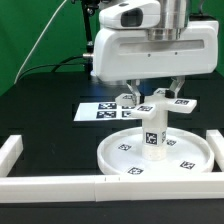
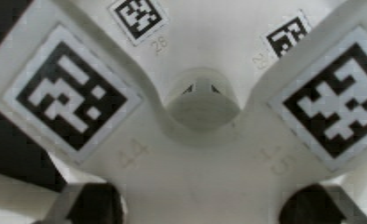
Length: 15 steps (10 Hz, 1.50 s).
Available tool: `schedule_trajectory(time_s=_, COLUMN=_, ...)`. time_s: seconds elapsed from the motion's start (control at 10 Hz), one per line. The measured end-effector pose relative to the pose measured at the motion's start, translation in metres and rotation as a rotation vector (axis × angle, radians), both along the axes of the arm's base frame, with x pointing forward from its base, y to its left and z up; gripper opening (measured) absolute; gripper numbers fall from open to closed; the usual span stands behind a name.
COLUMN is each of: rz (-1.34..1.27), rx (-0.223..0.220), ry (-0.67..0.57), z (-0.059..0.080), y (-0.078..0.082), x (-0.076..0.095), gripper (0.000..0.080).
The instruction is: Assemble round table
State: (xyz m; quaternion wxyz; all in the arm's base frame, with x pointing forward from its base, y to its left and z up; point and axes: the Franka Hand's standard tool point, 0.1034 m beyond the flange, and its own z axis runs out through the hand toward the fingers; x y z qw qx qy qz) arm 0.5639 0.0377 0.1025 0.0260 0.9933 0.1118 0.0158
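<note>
The large rimmed round disc point(image 1: 112, 152) lies on the black table. The short cylindrical leg point(image 1: 152, 136) stands upright at its centre. The small cross-shaped foot point(image 1: 153, 108) sits on top of the leg. My gripper point(image 1: 153, 96) hangs straight above, closed on the foot, with one finger at each side. In the wrist view the foot point(image 2: 198, 100) fills the picture with its tagged arms, and my gripper point(image 2: 206, 206) shows only two dark fingertips point(image 2: 95, 205) set wide apart. The pads touch the foot.
The marker board point(image 1: 98, 110) lies flat behind the disc. White border rails run along the front point(image 1: 50, 183), the exterior view's left point(image 1: 10, 150) and the exterior view's right point(image 1: 213, 140). A green backdrop and cables stand at the back left.
</note>
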Motion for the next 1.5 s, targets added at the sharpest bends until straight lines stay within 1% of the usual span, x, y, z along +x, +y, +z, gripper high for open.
schedule_trajectory(time_s=0.1, rz=-0.134, rx=0.004, ry=-0.023, z=0.0000, y=0.0031, x=-0.0004, gripper=0.0433)
schedule_trajectory(time_s=0.4, rz=-0.515, rx=0.021, ry=-0.046, z=0.0003, y=0.0037, x=-0.0010, gripper=0.0435)
schedule_trajectory(time_s=0.6, rz=-0.750, rx=0.039, ry=-0.046, z=0.0004, y=0.0038, x=-0.0012, gripper=0.0436)
schedule_trajectory(time_s=0.7, rz=-0.917, rx=0.056, ry=-0.050, z=0.0002, y=0.0031, x=-0.0017, gripper=0.0436)
schedule_trajectory(time_s=1.1, rz=-1.157, rx=0.063, ry=-0.052, z=0.0003, y=0.0026, x=-0.0025, gripper=0.0436)
schedule_trajectory(time_s=1.3, rz=-1.376, rx=0.078, ry=-0.048, z=0.0003, y=0.0011, x=-0.0031, gripper=0.0436)
schedule_trajectory(time_s=1.5, rz=-1.541, rx=0.074, ry=-0.042, z=0.0000, y=0.0029, x=-0.0022, gripper=0.0436)
